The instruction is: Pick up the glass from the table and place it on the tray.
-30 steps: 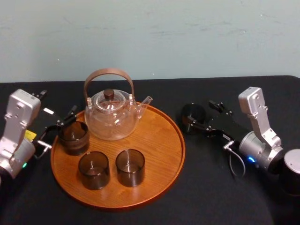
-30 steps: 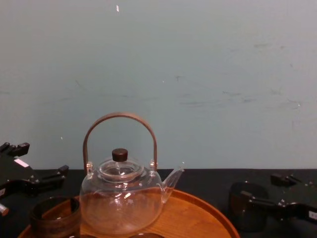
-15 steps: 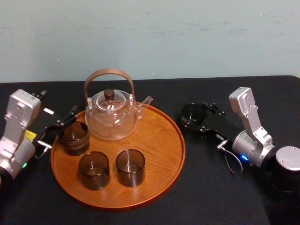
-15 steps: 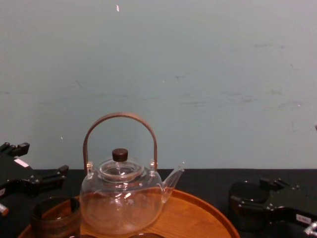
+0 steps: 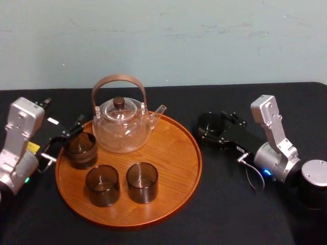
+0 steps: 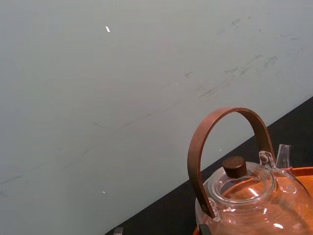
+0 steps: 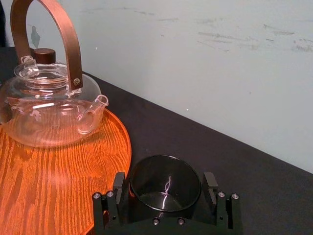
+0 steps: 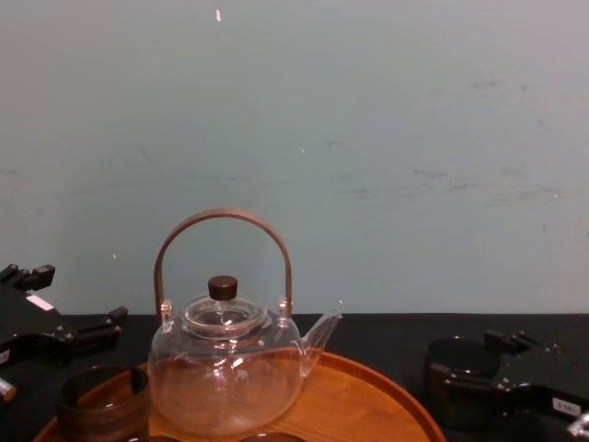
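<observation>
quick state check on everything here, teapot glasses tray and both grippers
tray, flat on the table, loaded
teapot, upright on tray, lid on
three tray glasses, upright
fourth glass, upright on the table, off the tray
right gripper, straddling the fourth glass
left gripper, open, by the tray's left rim

Silver wrist housings (image 5: 268, 115), black screw-studded right claw (image 7: 165, 185), blue light (image 5: 269, 172)

Clear teapot (image 5: 121, 125), brown handle, before a pale wall (image 5: 163, 35).
</observation>
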